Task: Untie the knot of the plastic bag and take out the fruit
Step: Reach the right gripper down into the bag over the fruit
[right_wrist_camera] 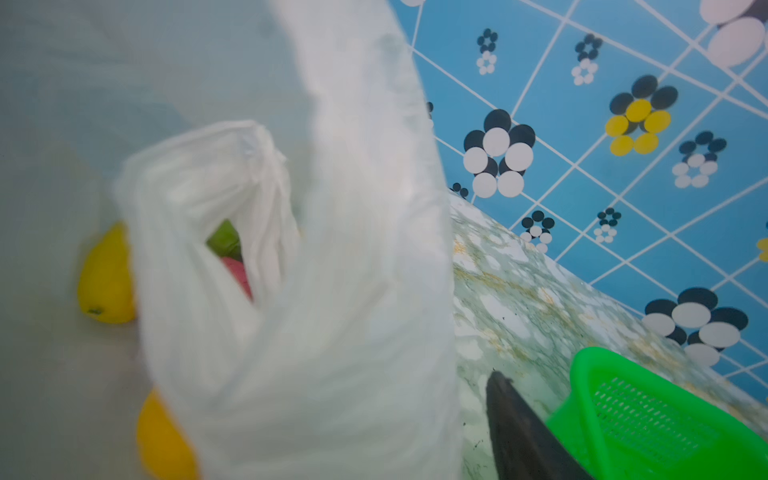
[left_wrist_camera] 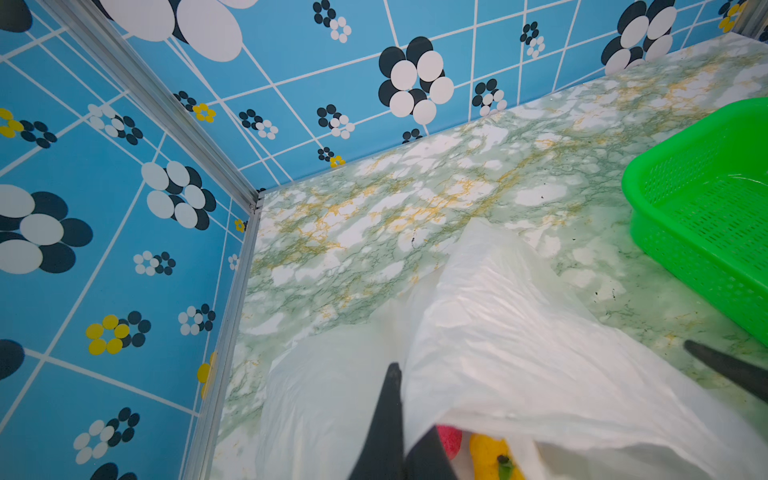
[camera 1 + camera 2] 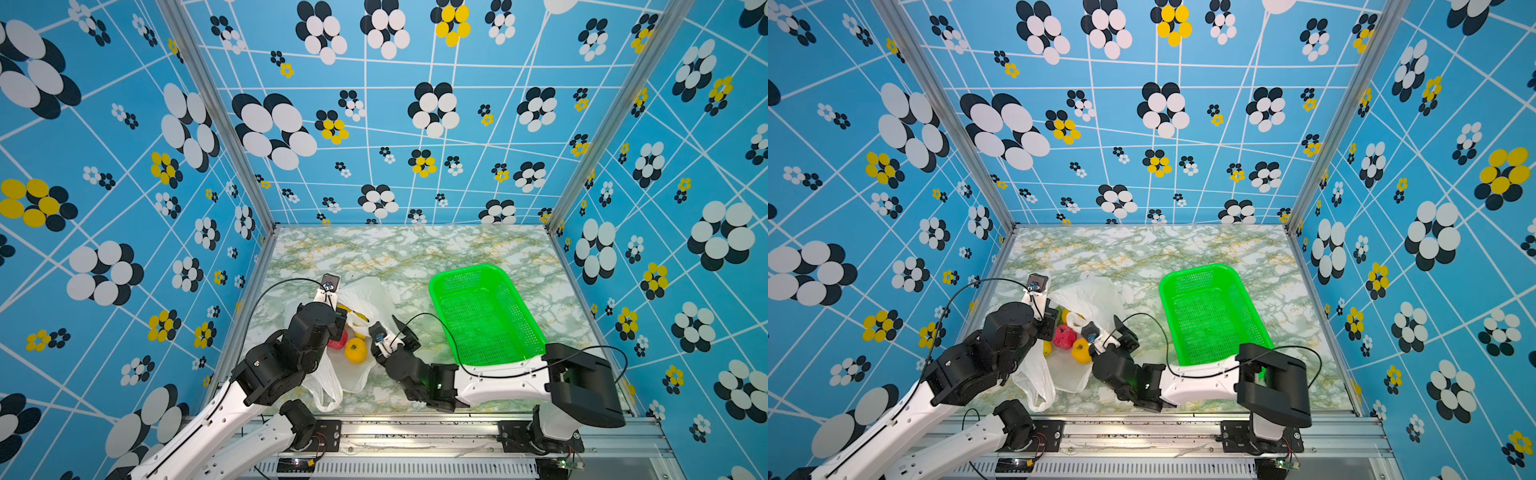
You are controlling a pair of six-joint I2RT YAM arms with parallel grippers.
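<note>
**Asker:** What are both top views showing you?

**Me:** The plastic bag (image 3: 365, 293) is lying on the near left part of the table (image 3: 415, 249), its mouth gaping open. The fruit (image 3: 356, 350) is sitting in that mouth: a red fruit (image 3: 337, 340) touching a yellow-orange fruit (image 3: 1080, 350), with more yellow just beside them. My left gripper (image 3: 341, 323) is sitting at the left edge of the mouth. My right gripper (image 3: 405, 331) is hovering at the bag's right edge, its jaws standing apart. The green basket (image 3: 486, 328) is standing to the right, well apart from the bag.

**Asker:** And your left wrist camera?

**Me:** My left fingers (image 2: 386, 424) are pressing together, pinching the bag's rim, and the film is standing up from them like a tent. Red and yellow fruit are peeking out under it. The basket is showing off to the right.

**Asker:** The right wrist?

**Me:** Blurry, that one. A handle loop (image 1: 199, 178) is hanging loose right before the lens, green and red fruit showing through it, yellow pieces lying beside it. One finger (image 1: 523, 432) of mine is showing between the bag and the basket, clear of the plastic. The other is hiding behind the film, so I cannot tell whether it is touching the bag.
</note>
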